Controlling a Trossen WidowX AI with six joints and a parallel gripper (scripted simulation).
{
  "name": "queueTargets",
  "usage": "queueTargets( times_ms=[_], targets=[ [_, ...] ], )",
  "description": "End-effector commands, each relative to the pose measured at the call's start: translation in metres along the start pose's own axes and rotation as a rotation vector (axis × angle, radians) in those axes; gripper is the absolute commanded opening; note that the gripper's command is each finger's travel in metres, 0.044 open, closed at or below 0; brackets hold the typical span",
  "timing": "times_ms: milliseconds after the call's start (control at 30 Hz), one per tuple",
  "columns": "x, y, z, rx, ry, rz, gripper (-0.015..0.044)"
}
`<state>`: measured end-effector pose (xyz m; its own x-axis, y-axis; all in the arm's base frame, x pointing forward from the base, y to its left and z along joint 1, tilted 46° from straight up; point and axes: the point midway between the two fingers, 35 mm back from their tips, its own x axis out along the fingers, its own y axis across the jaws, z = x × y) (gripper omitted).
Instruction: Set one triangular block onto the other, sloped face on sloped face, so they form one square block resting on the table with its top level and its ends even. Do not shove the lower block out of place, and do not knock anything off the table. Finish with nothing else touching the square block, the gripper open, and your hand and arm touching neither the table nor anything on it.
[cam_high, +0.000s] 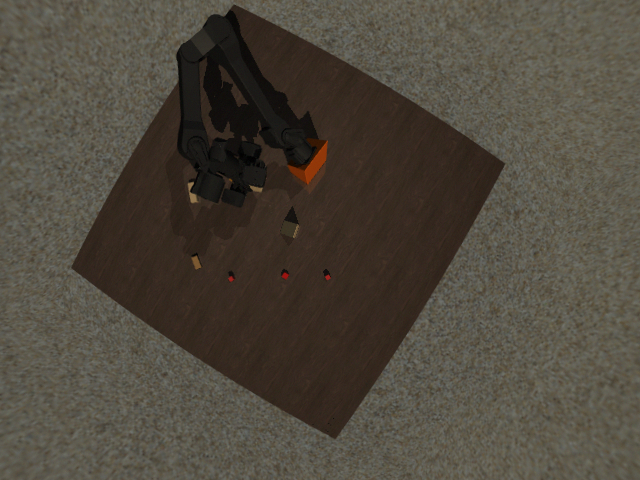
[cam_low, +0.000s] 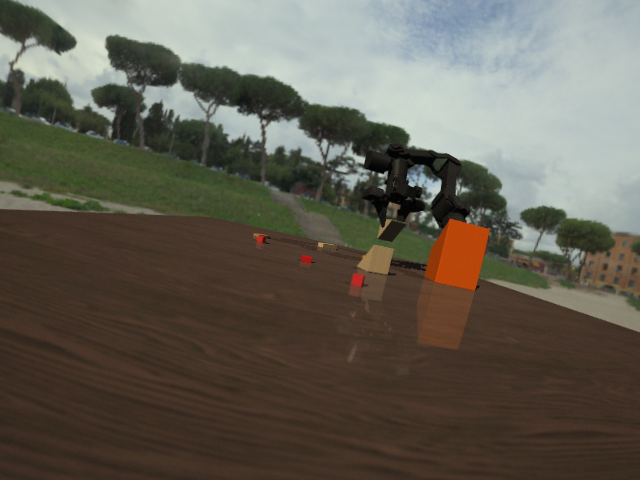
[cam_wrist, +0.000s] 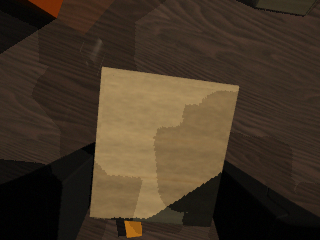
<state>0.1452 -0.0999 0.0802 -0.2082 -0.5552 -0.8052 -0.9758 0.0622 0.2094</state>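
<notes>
One triangular block (cam_low: 391, 229) (cam_wrist: 160, 130) is pale wood and hangs well above the table. In the exterior view its dark underside is tilted. My gripper (cam_low: 393, 218) (cam_wrist: 155, 155) is shut on it, with a finger at each side. In the top view the hand hides most of the held block (cam_high: 256, 189). The other triangular block (cam_high: 290, 228) (cam_low: 379, 258) stands on the table, apart from the held block, its slope descending to the left in the exterior view. Only its edge shows at the wrist view's top right (cam_wrist: 287, 4).
A large orange block (cam_high: 316, 164) (cam_low: 460, 253) (cam_wrist: 45, 6) stands beside the arm's base. Three small red blocks, one of them nearest the exterior camera (cam_low: 357, 280), lie apart from the standing block. A tan block (cam_high: 190, 194), a brown block (cam_high: 196, 261) and a small orange piece (cam_wrist: 133, 229) also lie on the table.
</notes>
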Motion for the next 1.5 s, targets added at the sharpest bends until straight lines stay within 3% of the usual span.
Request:
queueTargets(
  times_ms=[0,1067,1467],
  targets=[
    [-0.006,-0.013,0.005,-0.002,-0.008,-0.008,0.0],
    [-0.039,-0.103,0.089,0.0,-0.009,-0.009,0.0],
    [0.009,-0.106,0.101,-0.002,-0.015,-0.005,0.0]
  ],
)
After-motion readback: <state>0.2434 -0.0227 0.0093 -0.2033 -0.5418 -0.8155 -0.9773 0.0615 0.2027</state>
